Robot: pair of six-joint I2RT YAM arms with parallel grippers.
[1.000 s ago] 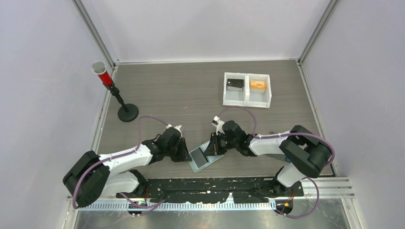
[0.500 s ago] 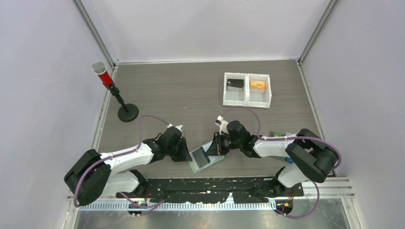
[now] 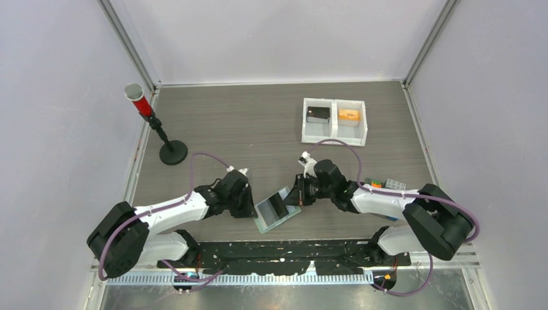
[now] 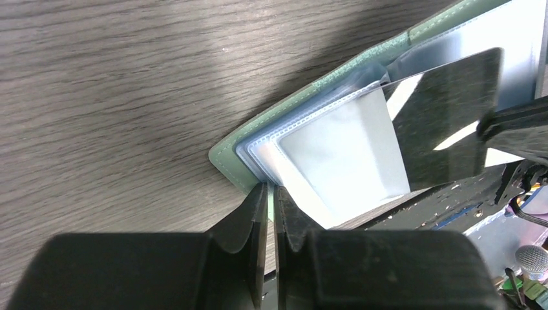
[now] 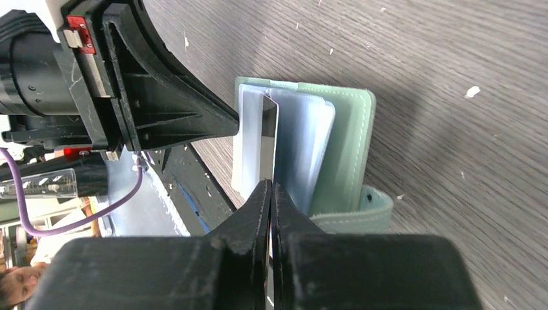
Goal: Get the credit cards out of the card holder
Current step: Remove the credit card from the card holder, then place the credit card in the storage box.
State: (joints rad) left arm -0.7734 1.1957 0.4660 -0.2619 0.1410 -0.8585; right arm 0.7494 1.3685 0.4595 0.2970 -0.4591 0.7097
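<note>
The sage-green card holder [image 3: 266,220] lies open near the table's front edge, its clear pockets fanned out. My left gripper [image 3: 251,208] is shut on the holder's left corner, and the left wrist view shows the green edge [image 4: 227,157] pinched between its jaws [image 4: 271,189]. My right gripper [image 3: 296,197] is shut on a thin glossy card [image 3: 278,205] that looks dark [image 4: 446,123]. The card stands tilted, one end still among the pockets. In the right wrist view the card [image 5: 270,129] is edge-on in front of the gripper [image 5: 271,186], beside the holder's cover [image 5: 355,142] and snap tab [image 5: 368,213].
A white two-compartment tray [image 3: 334,138] at the back right holds a black flat piece [image 3: 318,114] and an orange flat piece [image 3: 349,115]. A black stand with a red cup [image 3: 155,126] is at the back left. Small coloured items [image 3: 386,184] lie behind the right arm.
My right gripper has drawn back to the right, pulling the card further out of the pockets and tipping it up. The left gripper has stayed on the holder's corner.
</note>
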